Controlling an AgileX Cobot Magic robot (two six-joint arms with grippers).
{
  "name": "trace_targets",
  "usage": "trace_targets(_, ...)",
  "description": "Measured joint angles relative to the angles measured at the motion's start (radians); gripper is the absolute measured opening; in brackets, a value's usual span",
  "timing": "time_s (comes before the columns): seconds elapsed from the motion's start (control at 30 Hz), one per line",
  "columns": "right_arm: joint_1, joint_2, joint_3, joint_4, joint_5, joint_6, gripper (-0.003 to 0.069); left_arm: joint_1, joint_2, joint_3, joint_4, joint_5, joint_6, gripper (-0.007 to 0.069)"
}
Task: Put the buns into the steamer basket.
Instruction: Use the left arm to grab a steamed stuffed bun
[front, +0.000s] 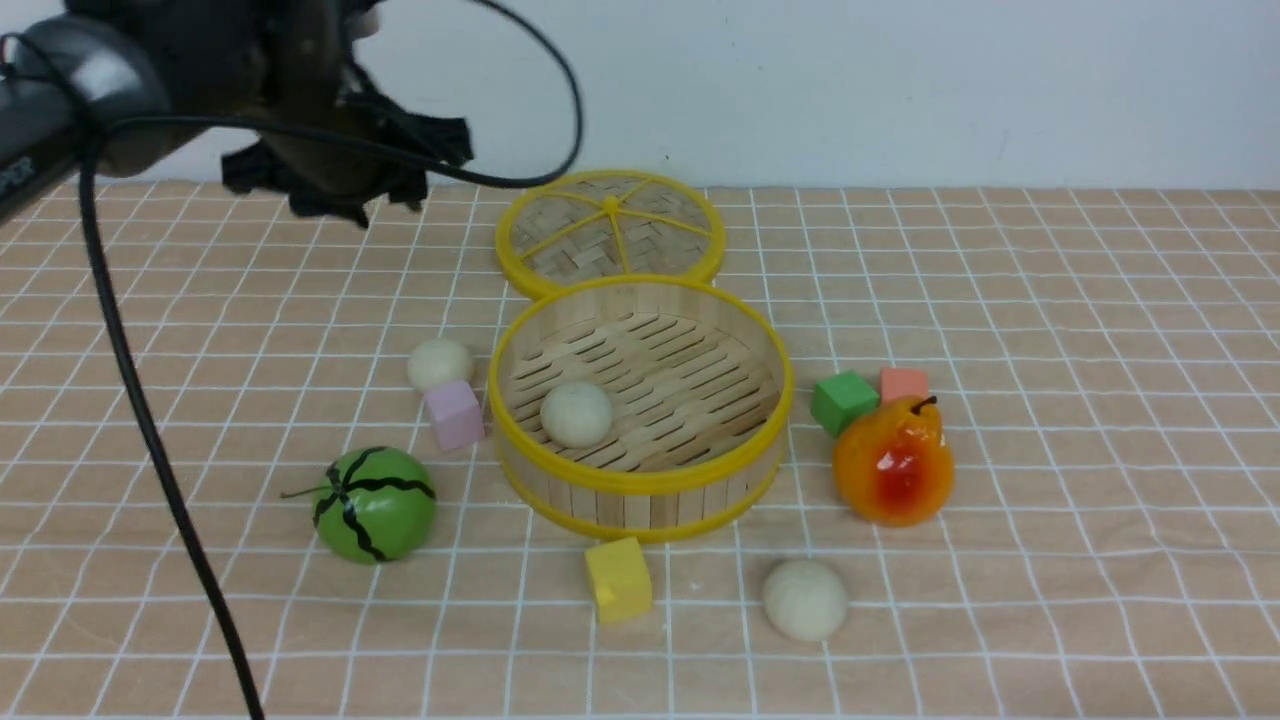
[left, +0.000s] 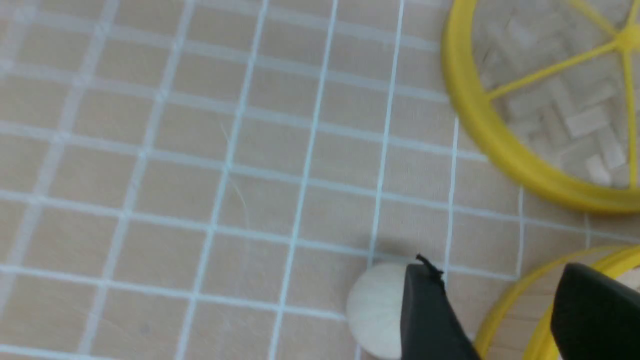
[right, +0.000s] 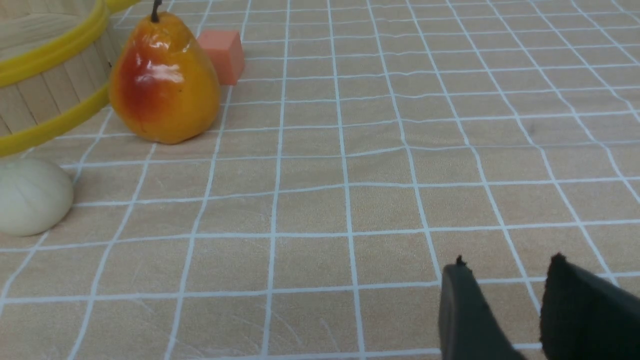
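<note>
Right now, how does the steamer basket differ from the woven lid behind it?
The steamer basket has an upright wall of wooden strips and a slatted floor; the lid is flat and woven, crossed by yellow spokes. The steamer basket holds one bun; the lid carries nothing. The steamer basket sits nearer the front camera, with the lid behind it. Both are round, bamboo-coloured and yellow-rimmed.

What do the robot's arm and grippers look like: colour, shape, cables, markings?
The left arm is glossy black and rounded, with faint white lettering and a thin black cable looping off it. The left gripper and right gripper each have two matte black tapering fingers with tiny nubs at the tips.
</note>
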Motion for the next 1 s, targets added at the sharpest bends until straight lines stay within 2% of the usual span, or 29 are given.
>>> trace_targets(0.03, 0.0, 0.0, 0.0, 0.0, 0.0, 0.0, 0.0239, 0.003, 0.002, 0.0, -0.011, 0.0, 0.006, 0.034)
trace_targets(0.1, 0.0, 0.0, 0.0, 0.0, 0.0, 0.0, 0.0239, 0.022, 0.042, 0.0, -0.118, 0.001, 0.08, 0.034)
trace_targets(0.23, 0.0, 0.0, 0.0, 0.0, 0.0, -0.001, 0.0239, 0.024, 0.111, 0.0, -0.179, 0.0, 0.157, 0.034)
trace_targets(0.83, 0.0, 0.0, 0.0, 0.0, 0.0, -0.003, 0.0239, 0.024, 0.205, 0.0, -0.148, -0.037, 0.166, 0.034)
trace_targets(1.0, 0.0, 0.0, 0.0, 0.0, 0.0, -0.003, 0.0239, 0.024, 0.21, 0.0, -0.148, -0.038, 0.164, 0.0314)
